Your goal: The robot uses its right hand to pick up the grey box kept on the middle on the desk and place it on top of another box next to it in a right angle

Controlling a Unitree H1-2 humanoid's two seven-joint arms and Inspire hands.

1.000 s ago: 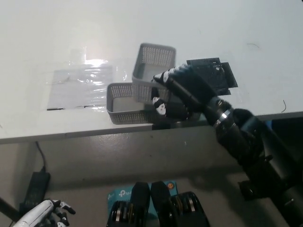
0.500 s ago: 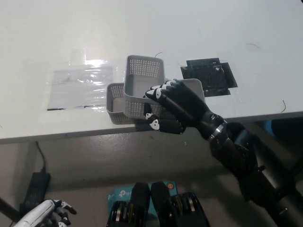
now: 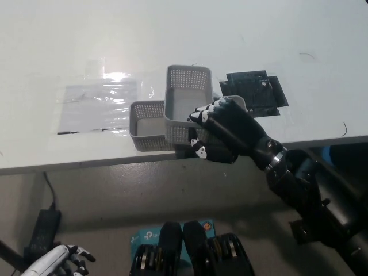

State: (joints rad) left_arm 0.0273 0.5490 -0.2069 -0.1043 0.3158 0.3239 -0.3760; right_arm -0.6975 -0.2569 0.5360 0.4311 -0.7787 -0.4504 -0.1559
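Note:
My black right hand [image 3: 221, 129] is shut on a grey perforated box [image 3: 185, 103], gripping its near right corner. That box runs front to back and lies across a second grey box [image 3: 145, 126], which rests lengthwise along the front edge of the white desk [image 3: 172, 34]. The held box covers the middle of the lower one, roughly at a right angle. Whether it rests fully on the lower box I cannot tell. My white left hand [image 3: 57, 263] hangs low at the bottom left, away from the desk, fingers apart.
A black flat patch [image 3: 253, 92] lies on the desk right of the boxes. A shiny clear plastic sheet [image 3: 95, 103] lies to their left. The desk's front edge runs just below the boxes. A black adapter with cable [image 3: 43, 227] sits on the floor at left.
The held box has swung from a tilt back to straight, now lying front to back across the lower box. My right hand shifted slightly right with it.

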